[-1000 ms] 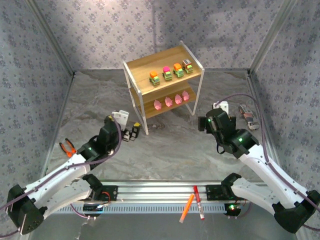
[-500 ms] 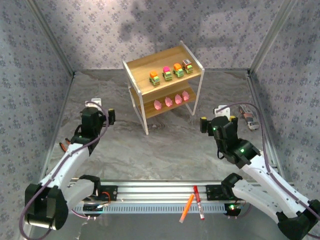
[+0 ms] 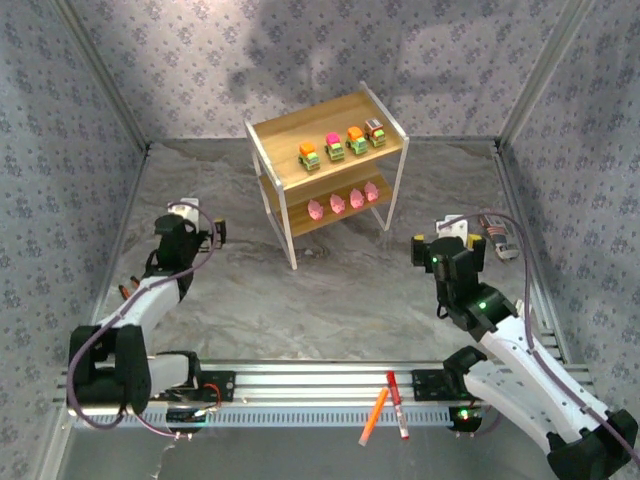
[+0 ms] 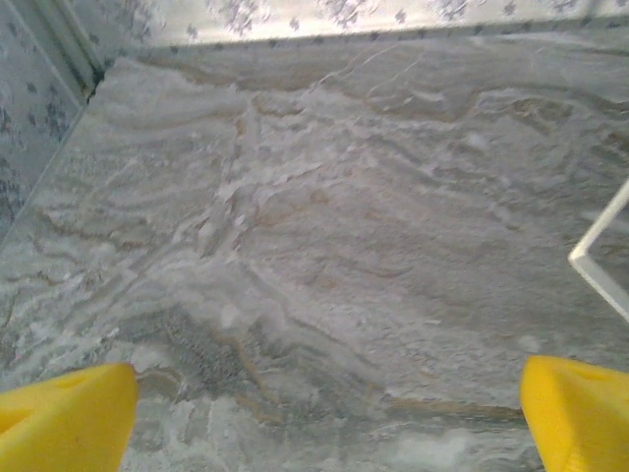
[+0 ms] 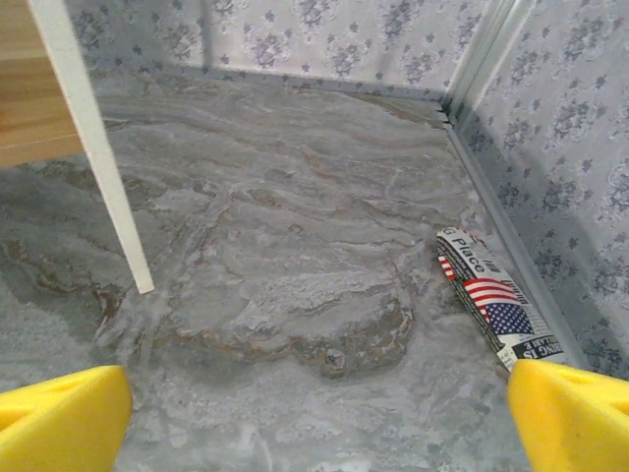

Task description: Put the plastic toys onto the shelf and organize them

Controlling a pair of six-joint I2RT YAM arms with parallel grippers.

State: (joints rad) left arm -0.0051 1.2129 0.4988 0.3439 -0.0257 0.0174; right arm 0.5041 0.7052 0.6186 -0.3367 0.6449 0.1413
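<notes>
Since the four small trucks [image 3: 334, 148] and four pink pigs [image 3: 337, 203] already sit on the shelf [image 3: 290, 135], which stands mid-table toward the far edge, the main danger is probably a stray arm bumping its thin white metal frame. The light rack could shift, and the wheeled trucks on the top board might roll off. The pigs line the lower board. The left gripper [image 4: 322, 418] and right gripper [image 5: 316, 413] are spread wide and empty, near the table's left and right edges. The boards are pale, smooth wood, the trucks and pigs are glossy moulded plastic, and the table [image 3: 330, 290] is grey and marble-veined.
</notes>
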